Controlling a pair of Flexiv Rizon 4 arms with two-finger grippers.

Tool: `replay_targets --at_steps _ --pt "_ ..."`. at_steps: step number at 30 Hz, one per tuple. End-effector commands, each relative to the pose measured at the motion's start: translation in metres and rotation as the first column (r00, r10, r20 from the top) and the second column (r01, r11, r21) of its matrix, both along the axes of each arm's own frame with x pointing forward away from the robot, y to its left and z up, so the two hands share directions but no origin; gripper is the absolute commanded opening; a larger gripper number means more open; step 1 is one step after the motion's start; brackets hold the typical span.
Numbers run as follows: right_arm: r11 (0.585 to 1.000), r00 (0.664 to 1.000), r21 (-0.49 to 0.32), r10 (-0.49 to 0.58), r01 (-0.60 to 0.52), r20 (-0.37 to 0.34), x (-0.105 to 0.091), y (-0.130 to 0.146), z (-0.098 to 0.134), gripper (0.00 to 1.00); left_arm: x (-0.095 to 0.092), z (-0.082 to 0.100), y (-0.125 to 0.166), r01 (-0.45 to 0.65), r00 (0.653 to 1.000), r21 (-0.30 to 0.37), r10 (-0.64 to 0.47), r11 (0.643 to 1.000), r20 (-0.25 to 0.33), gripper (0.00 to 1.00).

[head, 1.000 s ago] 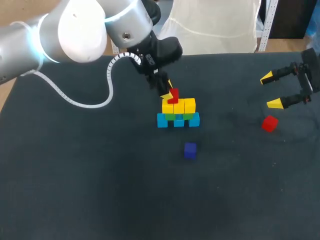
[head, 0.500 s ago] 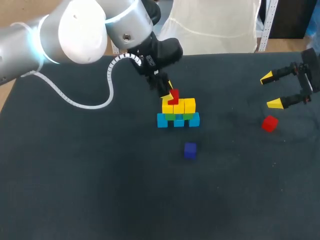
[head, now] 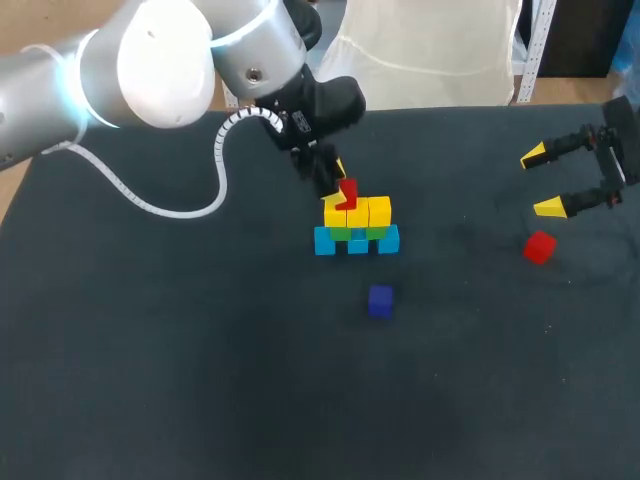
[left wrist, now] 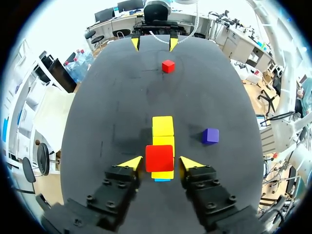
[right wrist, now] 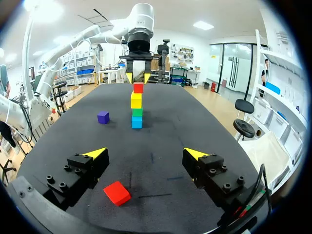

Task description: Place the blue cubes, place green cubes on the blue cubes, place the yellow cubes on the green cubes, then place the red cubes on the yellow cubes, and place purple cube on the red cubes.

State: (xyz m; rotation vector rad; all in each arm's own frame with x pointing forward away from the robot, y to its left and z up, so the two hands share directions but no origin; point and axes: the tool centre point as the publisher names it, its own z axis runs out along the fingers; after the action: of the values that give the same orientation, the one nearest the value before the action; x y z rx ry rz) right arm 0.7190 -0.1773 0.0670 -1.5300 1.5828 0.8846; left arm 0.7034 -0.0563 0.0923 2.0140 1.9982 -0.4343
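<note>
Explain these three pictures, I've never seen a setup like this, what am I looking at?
Two robot arms work at a table. One picture looks down from above; the two round ones come from cameras on each arm's wrist. On the table stands a stack: blue cubes, green cubes, then yellow cubes. The left arm's fingers straddle a red cube resting on the yellow, apparently not gripping it. The right arm's fingers are open and empty, near another red cube. A purple cube lies apart.

Between the yellow-tipped left fingers (left wrist: 131,162) sits a red cube (left wrist: 159,158), above yellow cubes (left wrist: 163,126), green cubes (head: 347,234) and blue cubes (head: 325,241). Ahead, on the black bench (left wrist: 112,97), lie a purple cube (left wrist: 210,135) and a second red cube (left wrist: 168,66).
</note>
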Motion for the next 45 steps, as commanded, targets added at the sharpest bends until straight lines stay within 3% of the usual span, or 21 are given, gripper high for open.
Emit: replay_targets --at_steps 1,2,3,9,18,30,33,38,45 --pt "1.0 1.0 0.001 0.002 -0.002 0.001 0.001 0.0 0.0 1.0 0.001 0.0 0.0 0.0 1.0 0.0 0.0 1.0 -0.001 0.82" --pt "1.0 1.0 0.001 0.002 -0.002 0.001 0.001 0.0 0.0 1.0 0.001 0.0 0.0 0.0 1.0 0.001 0.0 1.0 -0.001 0.96" --pt "1.0 1.0 0.001 0.002 -0.002 0.001 0.001 0.0 0.0 1.0 0.001 0.0 0.0 -0.001 1.0 0.001 0.001 1.0 -0.002 1.0" --pt "1.0 1.0 0.001 0.002 -0.002 0.001 0.001 0.0 0.0 1.0 0.0 0.01 0.007 -0.02 1.0 -0.012 0.021 1.0 0.012 1.0" --pt "1.0 1.0 0.001 0.002 -0.002 0.001 0.001 0.0 0.0 1.0 -0.002 0.033 0.045 -0.096 0.993 -0.058 0.099 0.994 0.057 1.0" --pt "1.0 1.0 0.001 0.002 -0.002 0.001 0.001 0.0 0.0 1.0 0.002 0.033 0.103 -0.188 0.976 -0.078 0.195 0.979 0.094 1.0" --pt "1.0 1.0 0.001 0.002 -0.002 0.001 0.001 0.0 0.0 1.0 0.005 0.031 0.111 -0.194 0.973 -0.111 0.205 0.975 0.101 1.0" --pt "1.0 1.0 0.001 0.002 -0.002 0.001 0.001 0.0 0.0 1.0 0.007 0.031 0.122 -0.148 0.982 -0.254 0.173 0.956 0.079 1.0" --pt "1.0 1.0 0.001 0.002 -0.002 0.001 0.001 0.0 0.0 1.0 0.008 0.028 0.128 -0.128 0.987 -0.254 0.149 0.959 0.065 1.0"
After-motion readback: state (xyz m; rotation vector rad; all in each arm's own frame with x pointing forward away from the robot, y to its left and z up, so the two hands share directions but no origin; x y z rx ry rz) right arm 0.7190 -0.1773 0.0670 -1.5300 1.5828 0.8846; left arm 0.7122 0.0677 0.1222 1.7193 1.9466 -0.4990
